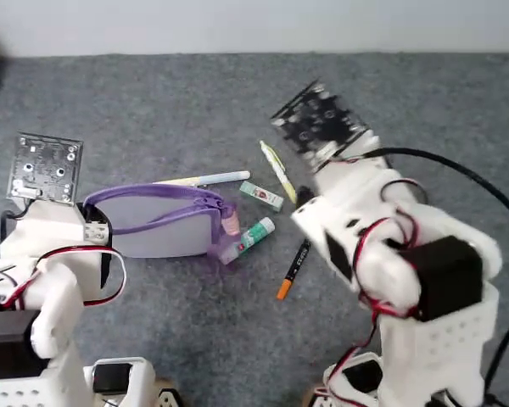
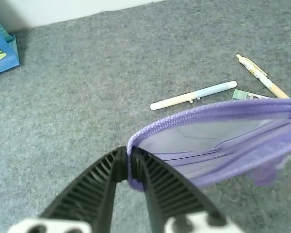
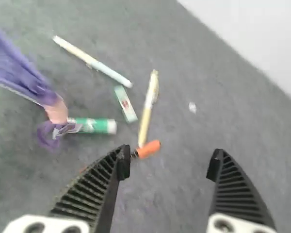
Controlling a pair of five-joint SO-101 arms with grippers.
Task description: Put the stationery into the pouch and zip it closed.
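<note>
L claw (image 2: 128, 167) clamped shut on left end of purple pouch (image 1: 153, 222); pouch held up centre-left above grey table (image 1: 237, 102), mouth gaping, zip not done up. R claw (image 3: 169, 162) jaws wide apart, nothing btwn them, above loose items right of pouch: pale pen (image 1: 204, 179) just beyond pouch's far edge; yellow pen (image 1: 277, 170) and green eraser (image 1: 261, 195) farther right; green tube (image 1: 253, 235) just beside pouch's right end; black-orange pen (image 1: 293, 270) nearest.
</note>
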